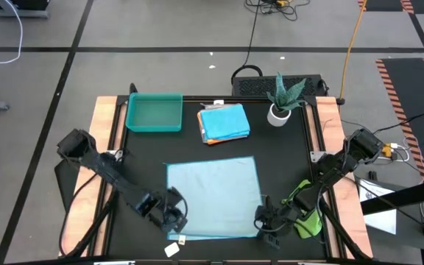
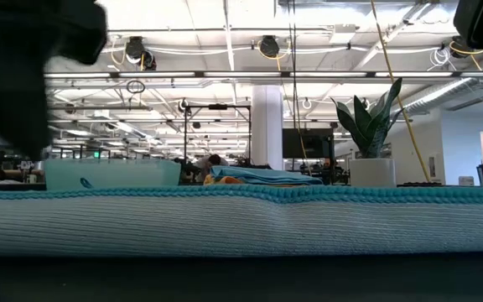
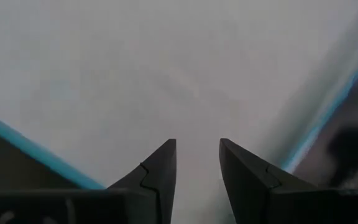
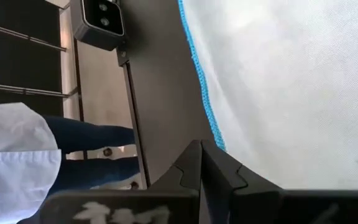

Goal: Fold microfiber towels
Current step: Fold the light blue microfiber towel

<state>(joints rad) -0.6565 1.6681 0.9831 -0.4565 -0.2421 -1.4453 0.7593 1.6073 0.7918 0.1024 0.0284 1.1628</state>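
High view is showing the left gripper [image 1: 174,215] covering the near-left corner of the pale blue towel [image 1: 213,193], its dark fingers [image 3: 160,180] standing slightly apart over the cloth; whether they are pinching it cannot be told. That soft, ribbed square is lying flat mid-table, with bare black table [image 1: 285,158] lying around it. Behind it, a rigid teal tray [image 1: 154,112] and a folded bright blue towel [image 1: 224,121] are sitting. The right gripper [image 1: 265,218], fingers closed together, is resting at the near-right corner, partly hiding a crumpled green towel [image 1: 308,217].
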